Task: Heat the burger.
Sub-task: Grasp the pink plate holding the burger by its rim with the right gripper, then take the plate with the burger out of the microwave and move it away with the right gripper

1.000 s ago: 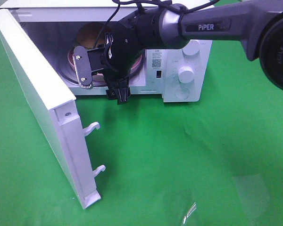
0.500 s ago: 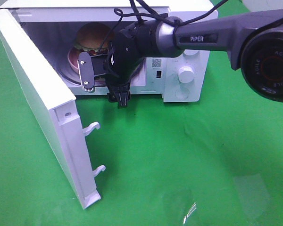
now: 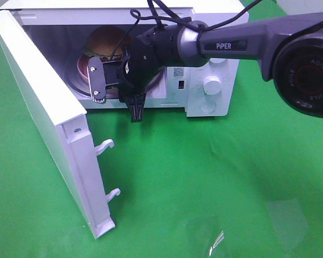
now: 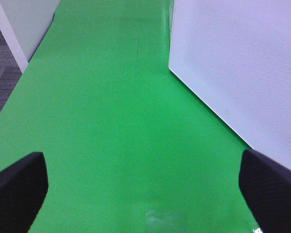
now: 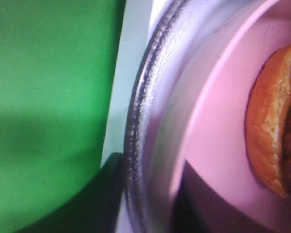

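Green covering lay over the whole bench (image 3: 215, 177), bare in the foreground. My left gripper (image 4: 144, 194) hung low over it with its fingers spread wide and nothing between them. My right gripper (image 3: 135, 112) pointed down at the mouth of the microwave (image 3: 215, 80), just in front of the cavity floor. It showed as one narrow dark tip with nothing in it. Whether a gap remained between the fingers could not be told.

The door (image 3: 43, 107) stood swung fully open on the left of the exterior high view. Past the gripper, the burger (image 3: 105, 40) sat on the pink plate (image 5: 218, 145), which rested on the glass turntable (image 5: 140, 121) inside the cavity.

Handling, as judged:
- The burger was probably light and soft, and its bun would dent under a firm pinch.
- Its stacked layers could slide apart, and the glossy crown looked slippery.
- The plate looked rigid, so its rim was the better place to take hold.

View differences:
- The right wrist view showed the ribbed turntable edge, the plate's rim and the bun's browned edge close up. It showed neither the door nor the controls.
- The exterior high view showed the open door, its latch hooks and the knobs (image 3: 212, 84), but it did not show my left gripper.
- The left wrist view showed a white dotted panel (image 4: 242, 63), probably the door's outer face.
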Robot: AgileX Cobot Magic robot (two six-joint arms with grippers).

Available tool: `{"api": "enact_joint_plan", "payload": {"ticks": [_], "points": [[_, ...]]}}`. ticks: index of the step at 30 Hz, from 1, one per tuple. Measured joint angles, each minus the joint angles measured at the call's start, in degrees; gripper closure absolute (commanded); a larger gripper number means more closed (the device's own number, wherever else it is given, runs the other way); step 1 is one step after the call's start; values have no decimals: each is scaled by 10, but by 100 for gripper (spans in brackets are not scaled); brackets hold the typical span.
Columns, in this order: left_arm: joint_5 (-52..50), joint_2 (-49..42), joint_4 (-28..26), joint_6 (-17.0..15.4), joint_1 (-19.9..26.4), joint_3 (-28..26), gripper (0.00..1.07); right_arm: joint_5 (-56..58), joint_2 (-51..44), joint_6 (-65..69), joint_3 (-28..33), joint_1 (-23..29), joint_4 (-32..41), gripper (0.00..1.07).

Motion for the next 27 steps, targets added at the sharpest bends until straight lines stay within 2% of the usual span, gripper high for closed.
{"api": "enact_joint_plan", "payload": {"ticks": [1,3,22,27], "points": [[0,0,0,0,0,0,6,7,0,-2,0,1,3,106],[0,0,0,0,0,0,6,8,-1,-2,0,3,11,107],[0,0,0,0,0,0,6,59,-28,-20,2,1,32,107],[0,0,0,0,0,0,6,46,-61,-76,56,1,33,107]]}}
